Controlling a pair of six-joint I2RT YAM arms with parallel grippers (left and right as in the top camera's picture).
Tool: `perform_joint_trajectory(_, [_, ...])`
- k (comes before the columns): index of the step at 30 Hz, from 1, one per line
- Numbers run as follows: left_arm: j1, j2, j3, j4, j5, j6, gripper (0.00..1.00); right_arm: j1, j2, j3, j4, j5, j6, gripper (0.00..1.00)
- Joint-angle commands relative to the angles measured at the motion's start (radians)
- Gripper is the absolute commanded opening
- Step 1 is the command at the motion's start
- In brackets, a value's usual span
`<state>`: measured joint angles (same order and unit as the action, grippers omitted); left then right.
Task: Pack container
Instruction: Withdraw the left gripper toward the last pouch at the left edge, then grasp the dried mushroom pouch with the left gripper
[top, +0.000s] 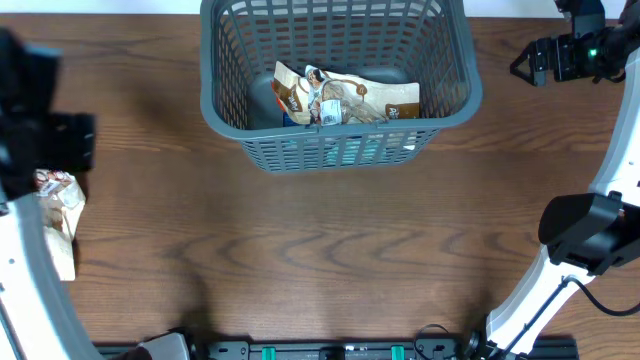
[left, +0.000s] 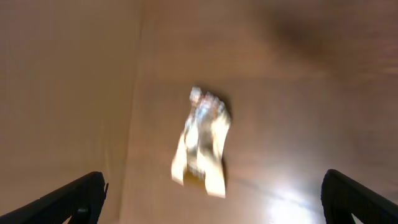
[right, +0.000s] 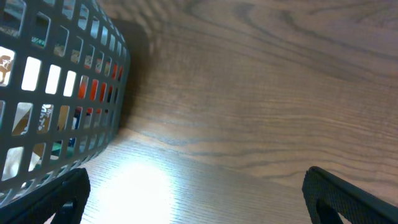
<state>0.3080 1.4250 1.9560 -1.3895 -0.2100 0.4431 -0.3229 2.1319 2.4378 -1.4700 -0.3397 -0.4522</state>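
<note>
While the left gripper (left: 211, 180) hangs open over a packet (left: 202, 140) well left of the basket (top: 330, 150), the right gripper (right: 196, 176) gapes empty beside it.

The overhead view looks straight down on the desk (top: 300, 260), with the container (top: 330, 150) at its top centre. The left wrist view looks down from well left of the container at a blurred packet (left: 202, 146), also seen overhead. The right wrist view sits well above the desk, close against the container's right wall.

basket (top: 340, 150): one; loose packet (top: 60, 200): one; packets inside (top: 345, 98): two-plus
</note>
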Motion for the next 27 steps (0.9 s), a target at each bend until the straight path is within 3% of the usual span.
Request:
perform_joint_trajectory(1, [0.113, -0.002, -0.019, -0.024, 0.003, -0.1, 0.99, 0.008, 0.0, 0.0, 0.005, -0.004, 0.002, 0.99])
perform_joint_trajectory(13, [0.415, 0.024, -0.043, 0.003, 0.377, 0.167, 0.99, 0.008, 0.0, 0.0, 0.022, -0.004, 0.002, 0.99])
perform_joint_trajectory(22, [0.483, 0.172, -0.231, 0.135, 0.378, 0.166, 0.99, 0.008, 0.0, 0.0, 0.022, -0.004, 0.003, 0.99])
perform_joint_trajectory(27, [0.484, 0.293, -0.312, 0.166, 0.303, 0.167, 0.99, 0.008, 0.0, 0.0, 0.019, -0.004, 0.011, 0.99])
